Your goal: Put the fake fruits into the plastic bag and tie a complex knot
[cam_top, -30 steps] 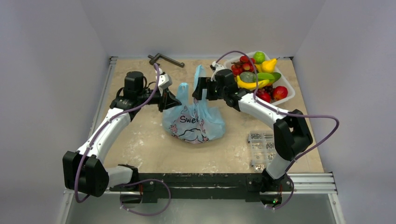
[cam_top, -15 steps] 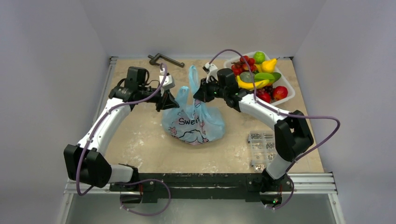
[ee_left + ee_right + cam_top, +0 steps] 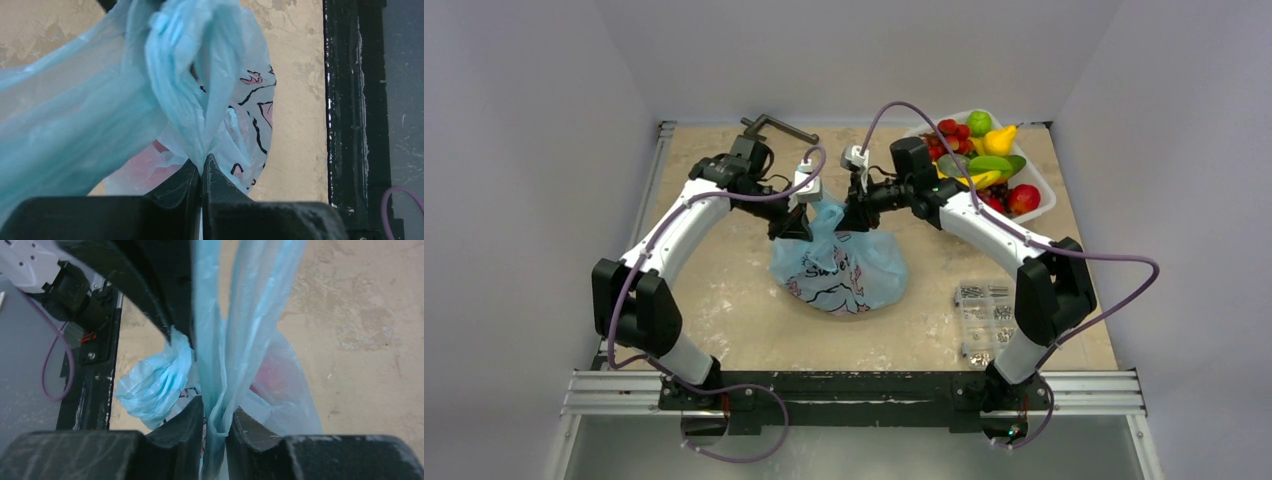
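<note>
The plastic bag (image 3: 842, 268) is sitting near the middle of the table (image 3: 724, 310), its white patch facing up with pink shapes and dark lettering. The film is creasing so heavily that the word is not reading clearly from above. The left wrist view is catching only pink and dark curved strokes, no whole letter.

The left end effector (image 3: 202, 167) is pressing its fingers together on a gathered strip of the bag's light-blue film, which is fanning out beyond the tips. The right end effector (image 3: 216, 415) is clamping a second, twisted strip, the film bunching in the narrow gap between its fingers. From above, both are hanging close together over the bag's top, and the film and wrists are hiding the fingertips. Only the wrist cameras are showing the grips.

The fake fruits (image 3: 981, 160) are lying heaped in a white tray (image 3: 1049, 185) at the far right corner, well apart from the bag, with a yellow banana among green and red pieces. The right arm is covering the tray's left end. Something reddish is showing through the film in the right wrist view; whether it is fruit or print I cannot tell.

A clear box of screws (image 3: 984, 318) and a dark metal tool (image 3: 779, 127) are appearing in the top view alone.
</note>
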`<move>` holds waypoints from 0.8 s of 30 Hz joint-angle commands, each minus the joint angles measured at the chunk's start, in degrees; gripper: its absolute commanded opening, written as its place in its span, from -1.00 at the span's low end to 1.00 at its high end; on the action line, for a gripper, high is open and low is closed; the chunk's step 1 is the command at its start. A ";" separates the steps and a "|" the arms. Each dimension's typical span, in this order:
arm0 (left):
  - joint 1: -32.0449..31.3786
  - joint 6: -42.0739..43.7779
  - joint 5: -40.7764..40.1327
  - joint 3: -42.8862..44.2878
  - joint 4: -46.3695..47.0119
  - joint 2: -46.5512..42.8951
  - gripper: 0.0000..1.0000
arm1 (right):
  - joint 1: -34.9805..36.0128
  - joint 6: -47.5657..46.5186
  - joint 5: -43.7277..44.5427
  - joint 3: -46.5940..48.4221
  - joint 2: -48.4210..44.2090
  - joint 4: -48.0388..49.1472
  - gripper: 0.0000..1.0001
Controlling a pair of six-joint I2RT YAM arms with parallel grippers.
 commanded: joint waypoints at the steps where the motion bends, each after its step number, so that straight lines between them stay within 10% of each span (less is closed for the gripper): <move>1: -0.39 1.43 -1.16 2.05 2.87 0.61 -1.00 | -0.06 -5.22 -7.35 1.82 -0.50 -3.18 -0.42; 12: -0.46 -5.06 0.12 -2.72 13.27 -1.71 -1.00 | -0.08 -4.19 -8.11 0.11 -1.48 -1.79 0.52; 20: -3.29 -4.26 2.38 -3.15 16.26 -1.68 -1.00 | -0.07 2.41 -9.67 -1.09 -1.02 5.18 0.33; 24: -3.81 -4.02 2.42 -3.36 16.49 -1.62 -1.00 | -0.01 2.74 -9.25 -1.06 -0.78 5.72 -0.33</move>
